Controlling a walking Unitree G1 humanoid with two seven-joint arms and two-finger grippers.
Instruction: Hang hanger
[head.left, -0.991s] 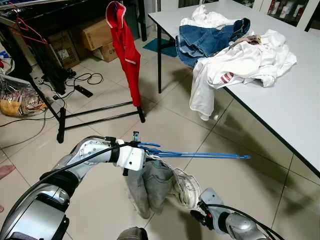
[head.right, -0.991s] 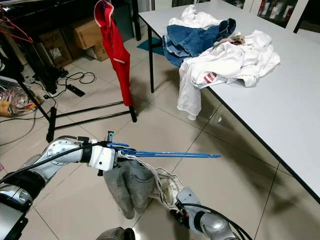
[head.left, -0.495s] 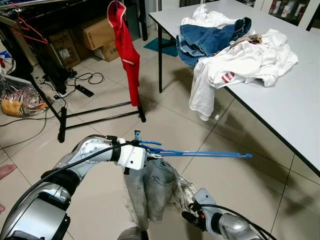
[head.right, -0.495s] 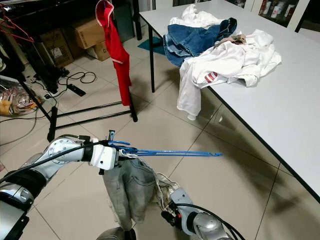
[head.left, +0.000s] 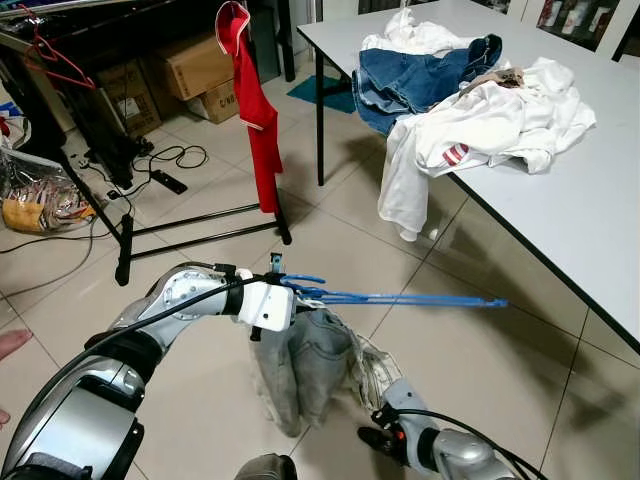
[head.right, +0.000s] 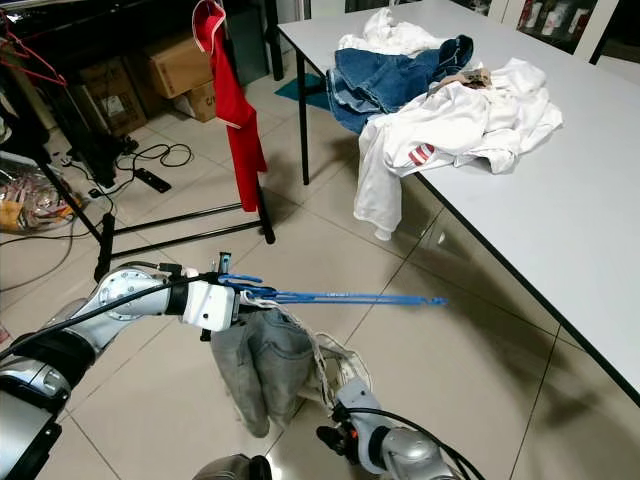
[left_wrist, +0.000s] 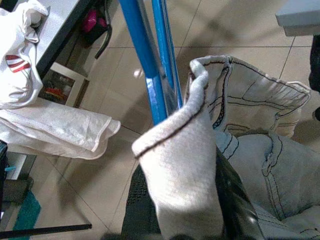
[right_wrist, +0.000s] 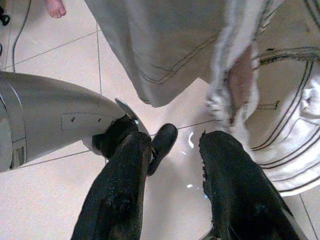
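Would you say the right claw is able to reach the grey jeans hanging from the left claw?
Probably yes: the right claw is open just below the grey jeans hanging from the left claw, nothing between them.

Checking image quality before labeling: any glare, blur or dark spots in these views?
Eye views: sharp, evenly lit, soft sheen on the floor tiles, dark under the clothes rack. Left wrist view: blue hanger and jeans clear, the near cuff slightly soft. Right wrist view: small glints on the floor between the black fingers.
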